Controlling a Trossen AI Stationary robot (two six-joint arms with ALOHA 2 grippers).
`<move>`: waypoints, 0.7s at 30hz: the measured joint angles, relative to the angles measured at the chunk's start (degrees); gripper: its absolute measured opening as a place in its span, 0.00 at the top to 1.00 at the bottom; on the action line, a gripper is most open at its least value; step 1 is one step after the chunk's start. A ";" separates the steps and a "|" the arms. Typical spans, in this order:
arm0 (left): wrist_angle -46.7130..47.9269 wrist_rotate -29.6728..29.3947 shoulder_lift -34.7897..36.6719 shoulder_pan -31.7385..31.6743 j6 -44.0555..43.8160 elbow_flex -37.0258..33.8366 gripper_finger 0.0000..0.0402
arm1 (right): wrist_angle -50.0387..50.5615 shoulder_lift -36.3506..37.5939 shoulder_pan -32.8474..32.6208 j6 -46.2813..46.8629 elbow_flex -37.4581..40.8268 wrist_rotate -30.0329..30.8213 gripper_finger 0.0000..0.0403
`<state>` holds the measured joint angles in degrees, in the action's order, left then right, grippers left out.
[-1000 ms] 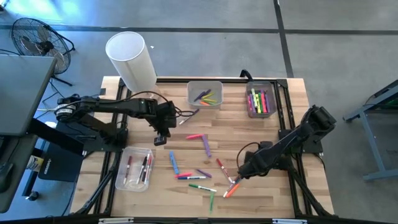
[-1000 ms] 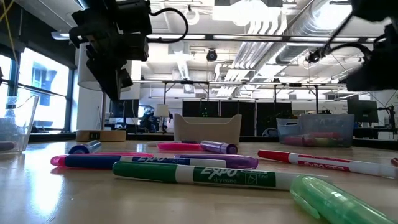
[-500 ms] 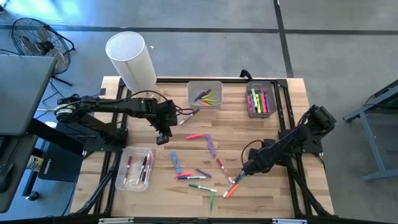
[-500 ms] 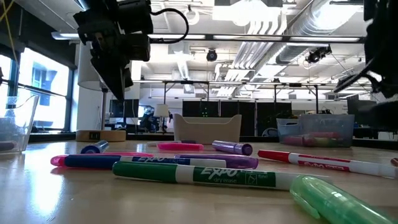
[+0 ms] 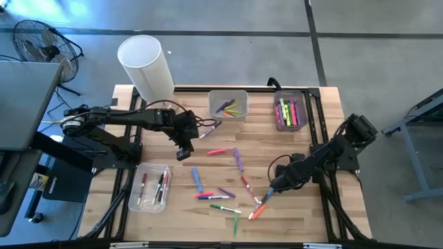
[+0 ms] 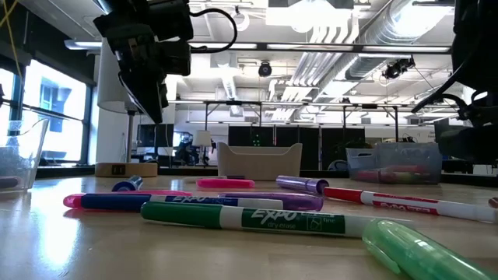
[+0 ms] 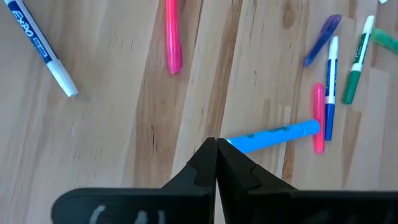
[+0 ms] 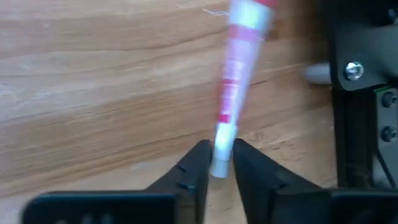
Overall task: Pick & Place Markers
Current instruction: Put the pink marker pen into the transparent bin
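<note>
Grey floor, floor fan, ceiling ducts.

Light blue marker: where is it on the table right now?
In the high view the light blue marker lies left of table centre, just below the shut left gripper and right of the clear bin.

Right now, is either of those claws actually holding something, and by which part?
The right gripper pinches a red-and-white marker by its white end. The left gripper is shut, holding nothing.

Markers loose mid-table — two bins behind them, another bin at their left.
</note>
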<state>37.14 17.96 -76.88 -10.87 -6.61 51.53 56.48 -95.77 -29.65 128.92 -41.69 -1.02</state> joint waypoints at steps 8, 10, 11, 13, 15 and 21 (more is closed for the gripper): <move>-0.04 0.02 0.00 0.00 -0.14 0.00 1.00 | -0.18 -0.05 -0.04 -0.88 -0.48 0.84 0.96; -0.09 0.02 0.00 0.00 -0.16 0.00 1.00 | -0.08 -0.19 -0.04 -1.82 -1.24 1.31 0.94; -0.09 0.02 0.00 0.00 -0.14 0.00 1.00 | -0.08 -0.23 -0.09 -2.47 -1.54 1.64 0.92; -0.10 0.02 0.00 0.00 0.11 0.00 1.00 | -0.02 -0.38 -0.09 -4.18 -2.35 2.44 0.89; -0.10 0.02 0.00 0.00 0.17 0.00 1.00 | -0.36 -0.44 -0.09 -6.09 -3.19 3.50 0.88; -0.10 0.02 0.00 0.00 0.30 0.00 1.00 | -8.39 -0.17 0.02 -15.11 -5.49 7.76 0.93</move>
<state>37.04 17.98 -76.88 -10.87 -6.31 51.53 48.09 -95.93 -29.63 113.82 -47.18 6.74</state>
